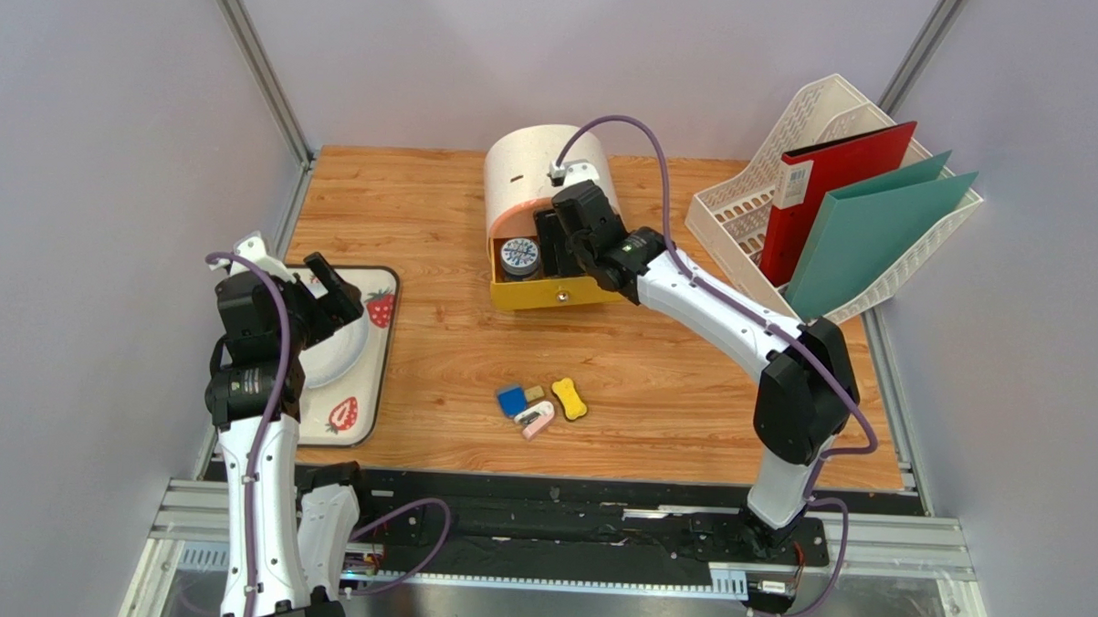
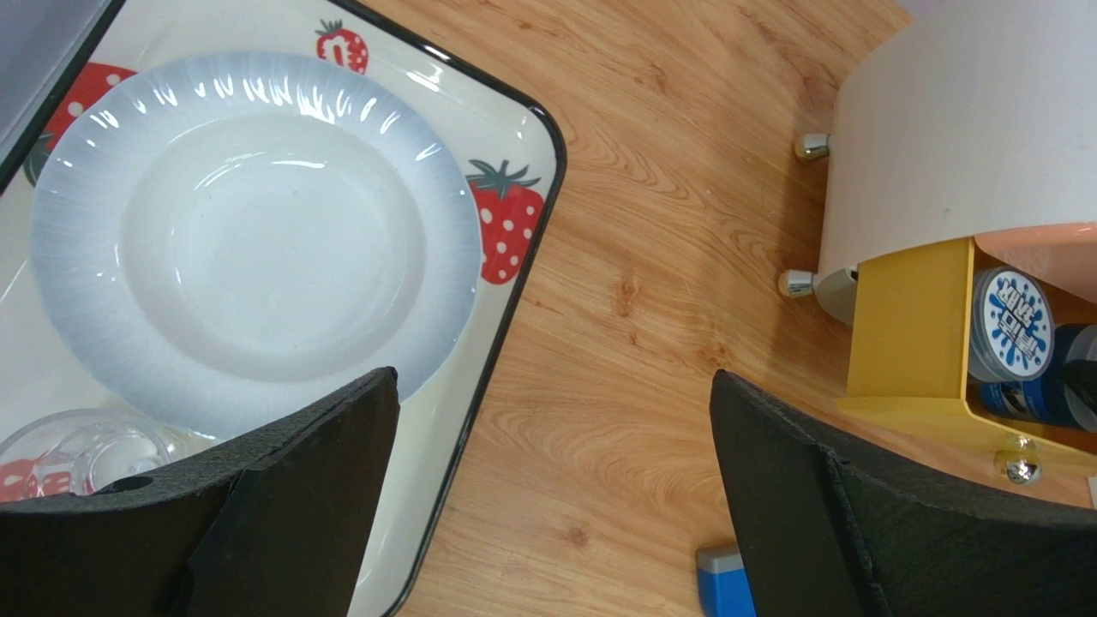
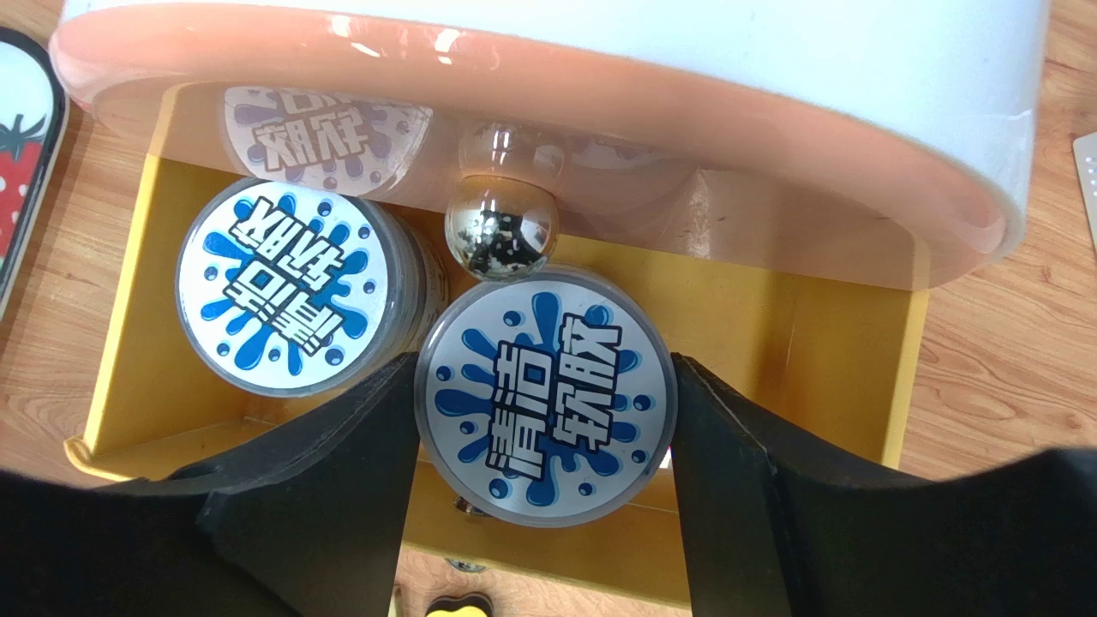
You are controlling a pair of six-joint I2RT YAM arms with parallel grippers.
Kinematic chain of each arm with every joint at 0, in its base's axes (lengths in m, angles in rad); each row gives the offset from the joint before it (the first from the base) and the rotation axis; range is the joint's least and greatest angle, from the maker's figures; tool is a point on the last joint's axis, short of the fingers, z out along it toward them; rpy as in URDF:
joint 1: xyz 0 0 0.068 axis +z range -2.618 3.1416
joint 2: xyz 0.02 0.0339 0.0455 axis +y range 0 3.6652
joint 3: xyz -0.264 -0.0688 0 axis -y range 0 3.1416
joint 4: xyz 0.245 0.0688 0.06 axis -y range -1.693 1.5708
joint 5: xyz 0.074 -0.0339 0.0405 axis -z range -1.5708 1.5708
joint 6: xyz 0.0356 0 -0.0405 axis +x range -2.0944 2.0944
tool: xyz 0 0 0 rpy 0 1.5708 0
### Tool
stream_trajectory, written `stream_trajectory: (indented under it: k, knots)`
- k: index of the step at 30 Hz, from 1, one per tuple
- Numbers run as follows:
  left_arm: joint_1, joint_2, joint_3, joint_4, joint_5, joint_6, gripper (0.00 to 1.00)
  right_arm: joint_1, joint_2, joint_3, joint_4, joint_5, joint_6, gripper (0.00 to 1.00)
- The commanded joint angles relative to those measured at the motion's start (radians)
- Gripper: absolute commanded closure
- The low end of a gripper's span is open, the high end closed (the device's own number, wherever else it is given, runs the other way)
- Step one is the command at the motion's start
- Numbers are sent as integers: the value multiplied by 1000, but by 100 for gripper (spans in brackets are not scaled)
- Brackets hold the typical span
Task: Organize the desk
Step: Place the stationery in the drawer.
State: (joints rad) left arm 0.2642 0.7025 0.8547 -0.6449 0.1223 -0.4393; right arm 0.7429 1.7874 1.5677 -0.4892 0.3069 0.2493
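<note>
Right wrist: drawer [image 3: 798,360] bk under cover [image 3: 644,64]

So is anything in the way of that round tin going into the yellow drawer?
Nothing visible. The right gripper holds the tin over the free right side of the drawer, beside the other tin.

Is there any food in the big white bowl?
No, the white bowl on the strawberry tray is bare inside.
</note>
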Motion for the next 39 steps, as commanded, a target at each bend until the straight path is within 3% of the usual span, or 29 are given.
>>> stream_trajectory:
  k: [1, 15, 28, 36, 39]
  knots:
    - [10, -1, -3, 33, 2, 17, 1, 4, 10, 49, 75, 9, 5, 86]
    - [12, -1, -3, 33, 4, 17, 1, 6, 49, 91, 60, -23, 7, 78]
    - [10, -1, -3, 34, 5, 17, 1, 6, 20, 89, 63, -20, 7, 41]
    - [10, -1, -3, 33, 8, 17, 1, 6, -11, 68, 83, -17, 10, 33]
    - [12, -1, -3, 31, 8, 17, 1, 6, -20, 64, 87, -22, 11, 26]
